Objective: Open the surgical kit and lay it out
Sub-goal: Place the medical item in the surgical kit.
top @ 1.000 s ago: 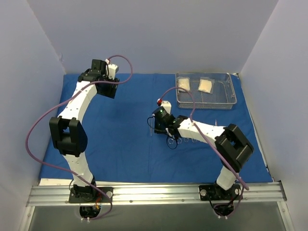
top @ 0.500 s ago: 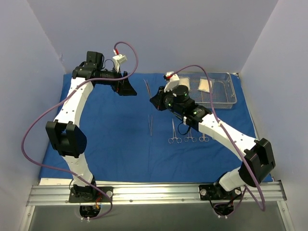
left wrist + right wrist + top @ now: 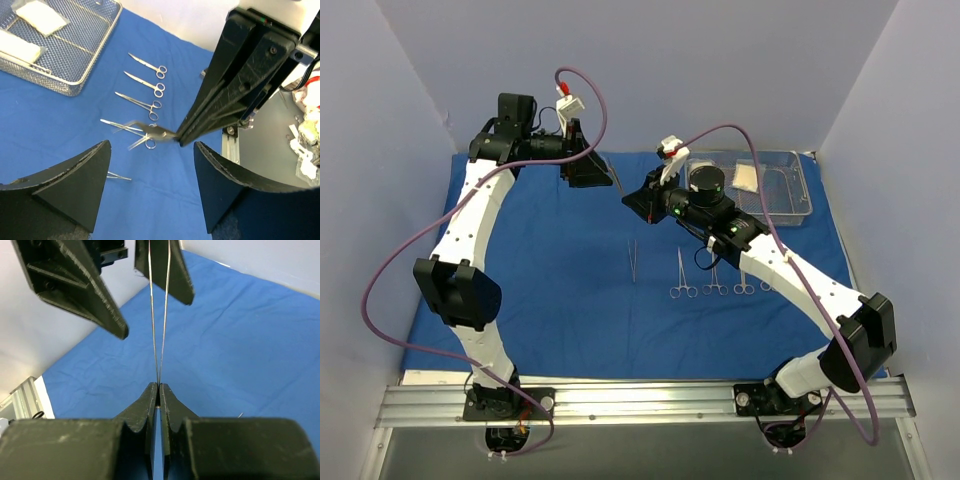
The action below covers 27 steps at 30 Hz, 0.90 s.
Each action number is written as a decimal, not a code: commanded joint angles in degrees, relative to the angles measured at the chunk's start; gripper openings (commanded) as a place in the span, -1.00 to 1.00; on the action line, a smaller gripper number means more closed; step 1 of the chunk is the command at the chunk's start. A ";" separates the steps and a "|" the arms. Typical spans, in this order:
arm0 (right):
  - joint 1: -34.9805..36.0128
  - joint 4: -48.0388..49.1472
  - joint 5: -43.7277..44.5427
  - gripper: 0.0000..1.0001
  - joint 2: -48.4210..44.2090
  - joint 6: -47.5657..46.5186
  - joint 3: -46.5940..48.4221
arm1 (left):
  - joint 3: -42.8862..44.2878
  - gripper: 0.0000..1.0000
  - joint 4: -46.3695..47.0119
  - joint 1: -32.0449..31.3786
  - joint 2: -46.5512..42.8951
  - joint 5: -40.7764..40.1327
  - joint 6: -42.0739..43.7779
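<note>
The blue cloth wrap (image 3: 550,280) lies spread flat. The wire-mesh tray (image 3: 790,200) stands at the back right with white gauze packets (image 3: 40,16) in it. A row of silver clamps (image 3: 712,278) and one pair of tweezers (image 3: 632,258) lie on the cloth. My right gripper (image 3: 635,200) is shut on a second pair of tweezers (image 3: 159,315) and holds it in the air, prongs pointing at my left gripper (image 3: 595,170). The left gripper is open, and its fingers (image 3: 80,285) stand at the prong tips, not closed on them. In the left wrist view the held tweezers (image 3: 150,131) are blurred.
Grey walls close in the back and both sides. A metal rail (image 3: 640,400) runs along the near edge and holds both arm bases. Purple cables (image 3: 390,270) loop off both arms. The left half of the cloth is bare.
My right gripper has lifted tweezers off the cloth and carried them up toward the back left. My left gripper has swung right to meet them, jaws open.
</note>
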 commanded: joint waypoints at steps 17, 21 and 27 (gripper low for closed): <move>-0.91 6.93 -4.34 -1.00 -0.04 1.60 2.14 | -1.25 -0.61 13.69 -1.08 -1.69 4.34 -14.25; -1.61 6.58 -3.12 -1.00 0.58 2.31 2.14 | -2.57 -0.95 16.68 -1.08 -1.69 2.68 -19.96; -0.92 -6.23 10.32 -0.29 4.18 1.26 7.93 | -5.30 -0.95 13.00 -1.17 -1.25 -14.96 -28.76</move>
